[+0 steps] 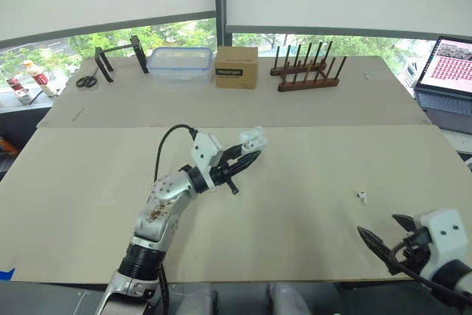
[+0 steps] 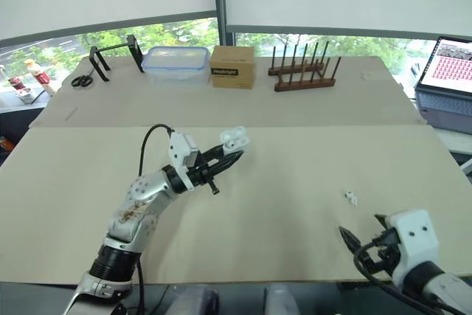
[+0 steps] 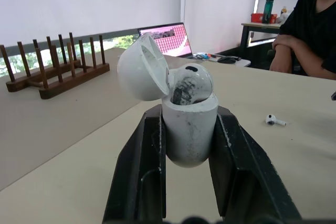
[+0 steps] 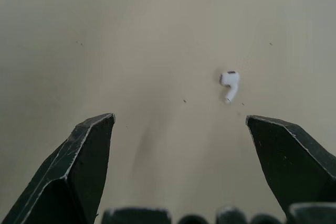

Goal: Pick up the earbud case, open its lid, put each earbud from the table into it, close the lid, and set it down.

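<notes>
Earbud case (image 3: pixel 190 132) sits clamped between my left fingers (image 3: pixel 139 171), up over mid-table. Its lid (image 3: pixel 140 69) is flipped open and one earbud (image 3: pixel 191 81) is seated inside. The second earbud (image 4: pixel 229 83) lies on the table (image 1: pixel 295 167) just ahead of my right fingers (image 4: pixel 79 166), which are spread wide and empty. Open tabletop surrounds it, and the near edge is close behind.

The lower sides of the earbud case (image 3: pixel 189 129) are hidden between the black fingers (image 3: pixel 139 171) of the left gripper (image 3: pixel 188 116). The seated earbud (image 3: pixel 191 82) inside it shows just a rounded top. The loose earbud (image 1: pixel 362 197) near the worktop's (image 1: pixel 295 241) right edge lies on its side, its stem pointing back toward my right fingers. A laptop (image 1: pixel 451 64) and a person (image 3: pixel 310 30) are cut off by picture edges.
</notes>
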Controlling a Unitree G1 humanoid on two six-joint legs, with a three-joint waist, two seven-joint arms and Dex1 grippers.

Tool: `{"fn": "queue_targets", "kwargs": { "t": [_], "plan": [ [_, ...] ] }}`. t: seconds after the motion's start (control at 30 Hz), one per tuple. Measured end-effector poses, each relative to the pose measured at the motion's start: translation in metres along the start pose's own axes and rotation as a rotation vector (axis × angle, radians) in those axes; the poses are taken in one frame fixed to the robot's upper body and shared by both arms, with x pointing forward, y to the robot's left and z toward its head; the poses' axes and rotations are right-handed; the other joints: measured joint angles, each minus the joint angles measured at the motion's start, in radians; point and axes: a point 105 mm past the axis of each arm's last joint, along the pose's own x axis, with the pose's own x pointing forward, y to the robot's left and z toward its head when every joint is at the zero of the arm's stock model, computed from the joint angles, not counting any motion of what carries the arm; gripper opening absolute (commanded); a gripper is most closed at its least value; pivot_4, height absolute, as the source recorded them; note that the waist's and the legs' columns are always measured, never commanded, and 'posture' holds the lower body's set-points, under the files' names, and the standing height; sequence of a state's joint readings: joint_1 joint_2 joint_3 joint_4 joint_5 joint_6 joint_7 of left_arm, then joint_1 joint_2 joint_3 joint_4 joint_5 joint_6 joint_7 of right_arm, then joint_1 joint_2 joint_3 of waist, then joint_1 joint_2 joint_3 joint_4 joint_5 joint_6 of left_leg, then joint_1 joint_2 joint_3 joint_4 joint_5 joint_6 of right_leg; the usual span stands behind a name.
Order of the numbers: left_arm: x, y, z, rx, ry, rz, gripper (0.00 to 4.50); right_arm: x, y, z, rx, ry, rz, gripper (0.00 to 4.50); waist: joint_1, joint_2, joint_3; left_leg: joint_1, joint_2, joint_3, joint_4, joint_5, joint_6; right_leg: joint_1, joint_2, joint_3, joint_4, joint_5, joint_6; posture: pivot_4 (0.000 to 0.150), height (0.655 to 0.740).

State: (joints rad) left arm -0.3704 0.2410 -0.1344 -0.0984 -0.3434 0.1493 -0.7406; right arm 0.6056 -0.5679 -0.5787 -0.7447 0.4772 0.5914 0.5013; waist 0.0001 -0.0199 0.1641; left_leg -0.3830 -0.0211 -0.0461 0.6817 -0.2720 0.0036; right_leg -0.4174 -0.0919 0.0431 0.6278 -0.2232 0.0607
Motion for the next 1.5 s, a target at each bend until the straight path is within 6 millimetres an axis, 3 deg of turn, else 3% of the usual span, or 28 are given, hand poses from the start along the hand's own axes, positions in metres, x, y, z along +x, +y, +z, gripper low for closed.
{"fn": "queue_targets", "kwargs": {
  "t": [0.17,0.4,0.67,0.9,0.93,1.27,1.3,1.5],
  "plan": [
    [0.000,0.001,-0.001,-0.001,0.004,0.003,0.59,0.006,-0.012,0.003,-0.011,-0.019,-0.046,4.50,0.001,0.000,0.000,0.000,0.000,0.000,0.000,0.000,0.000,0.000,0.000,0.000,0.000,0.000,0.000,0.150,0.7400],
    [-0.001,0.000,-0.003,-0.008,0.007,0.011,0.59,0.049,-0.014,0.021,0.020,-0.062,-0.023,4.50,-0.001,0.000,0.000,-0.001,0.000,0.000,0.000,0.000,0.000,-0.001,0.000,0.000,0.000,0.000,0.000,0.150,0.7400],
    [-0.001,-0.002,-0.003,-0.011,0.011,0.014,0.59,0.087,-0.027,0.008,0.094,-0.005,-0.069,4.50,0.007,0.000,0.000,-0.001,-0.001,0.001,0.000,0.000,0.000,-0.001,0.000,-0.001,0.000,0.000,0.000,0.150,0.7400],
    [-0.005,-0.002,-0.003,-0.007,0.026,0.019,0.59,0.093,-0.032,-0.002,0.095,0.011,-0.087,4.50,0.006,0.000,0.000,0.000,-0.001,0.001,0.000,0.000,0.000,0.000,0.000,0.000,0.001,0.000,0.000,0.150,0.7400],
    [-0.005,-0.002,-0.003,-0.007,0.027,0.019,0.59,0.094,-0.032,-0.002,0.096,0.010,-0.083,3.97,0.006,0.000,0.000,0.000,-0.001,0.001,0.000,0.000,0.000,0.000,0.000,0.000,0.001,0.000,0.000,0.150,0.7400],
    [-0.005,-0.002,-0.004,-0.015,0.036,0.020,0.59,0.093,-0.023,-0.004,0.137,0.040,-0.063,0.58,0.010,0.000,-0.001,0.006,-0.001,0.000,0.000,0.000,0.000,0.008,0.000,-0.002,-0.001,0.000,0.000,0.150,0.7400],
    [-0.006,-0.002,-0.004,-0.015,0.036,0.020,0.59,0.092,-0.023,-0.003,0.142,0.043,-0.061,0.35,0.010,0.000,-0.001,0.007,0.000,-0.001,0.000,0.000,0.001,0.008,0.000,-0.002,-0.002,0.000,0.000,0.150,0.7400],
    [-0.006,-0.003,-0.005,-0.018,0.037,0.023,0.59,0.088,-0.009,0.002,0.115,0.075,0.035,0.33,0.006,0.000,-0.001,0.009,0.000,-0.001,0.000,-0.001,0.001,0.011,0.000,-0.001,-0.002,0.000,0.000,0.150,0.7400]
  ]
}}
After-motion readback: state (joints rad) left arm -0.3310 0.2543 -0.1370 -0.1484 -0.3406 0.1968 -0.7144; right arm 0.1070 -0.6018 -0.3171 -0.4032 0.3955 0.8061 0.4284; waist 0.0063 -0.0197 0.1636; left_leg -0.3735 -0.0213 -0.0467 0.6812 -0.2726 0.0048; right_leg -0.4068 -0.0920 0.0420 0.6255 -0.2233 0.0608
